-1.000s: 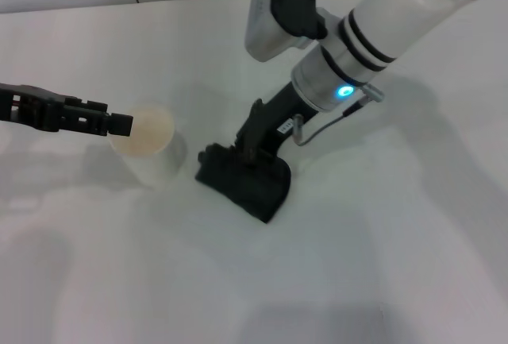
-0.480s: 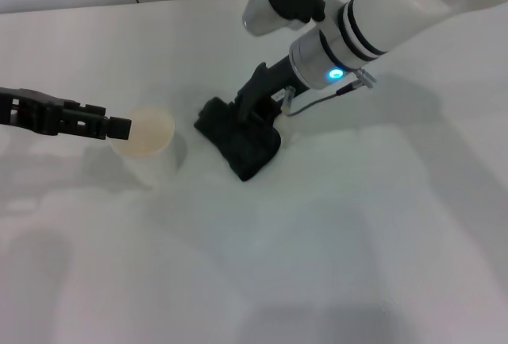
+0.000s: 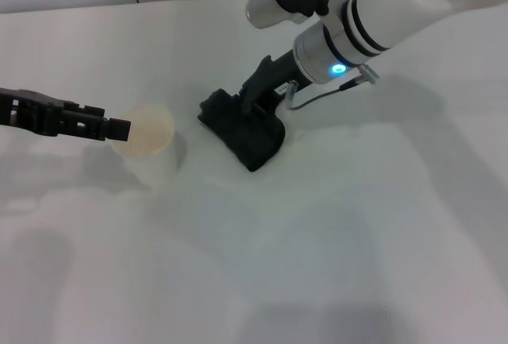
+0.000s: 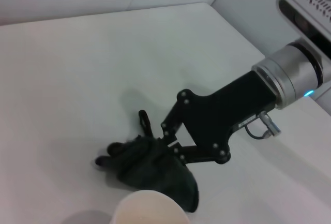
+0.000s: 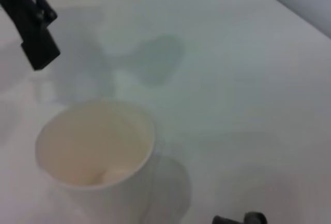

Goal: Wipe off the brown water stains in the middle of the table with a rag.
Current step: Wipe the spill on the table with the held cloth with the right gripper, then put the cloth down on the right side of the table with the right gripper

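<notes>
White tabletop (image 3: 357, 241) all round — right gripper (image 3: 252, 117) clamped on the black rag (image 3: 244, 136), pressing it flat mid-table beside the paper cup (image 3: 147, 133). No brown stain showing; probably under the cloth. Left gripper (image 3: 119, 127) poised at the cup rim, fingers unreadable. Best with steady downward pressure, short overlapping strokes — clear of the cup.

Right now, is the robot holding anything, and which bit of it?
Yes. The right gripper holds the black rag by its top, pressing it on the table. The left gripper holds nothing.

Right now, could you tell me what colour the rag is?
The rag is black, clearest in the head view.
</notes>
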Motion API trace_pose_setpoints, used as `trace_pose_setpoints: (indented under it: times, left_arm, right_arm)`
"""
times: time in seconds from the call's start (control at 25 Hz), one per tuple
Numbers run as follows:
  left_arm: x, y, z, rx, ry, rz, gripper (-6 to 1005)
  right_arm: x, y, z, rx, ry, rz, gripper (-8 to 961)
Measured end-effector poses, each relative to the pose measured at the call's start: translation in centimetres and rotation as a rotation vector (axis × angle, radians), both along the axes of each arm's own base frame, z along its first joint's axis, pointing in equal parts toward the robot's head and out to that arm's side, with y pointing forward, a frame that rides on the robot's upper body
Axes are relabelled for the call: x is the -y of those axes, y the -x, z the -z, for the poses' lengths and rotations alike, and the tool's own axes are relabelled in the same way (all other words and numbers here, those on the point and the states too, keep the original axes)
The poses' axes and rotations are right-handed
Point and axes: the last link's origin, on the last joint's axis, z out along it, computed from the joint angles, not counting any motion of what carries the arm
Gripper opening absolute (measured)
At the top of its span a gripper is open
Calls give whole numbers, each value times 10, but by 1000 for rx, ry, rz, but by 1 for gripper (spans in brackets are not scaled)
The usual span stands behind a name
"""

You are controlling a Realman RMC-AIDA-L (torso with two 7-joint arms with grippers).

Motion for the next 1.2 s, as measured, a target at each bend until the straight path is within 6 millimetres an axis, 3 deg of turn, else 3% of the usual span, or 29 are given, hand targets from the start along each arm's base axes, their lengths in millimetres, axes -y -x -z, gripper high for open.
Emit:
trace_pose_setpoints:
  times: [0.6,1.2]
  left_arm:
    - [-1,1,-2,-5,-7,-1,860]
    - [-3,-1,-1,-9,-11,-2,860]
  right_arm:
    - [13,-45,-38,54,90,121,82]
    - [24,-64,-57,68,141,169,82]
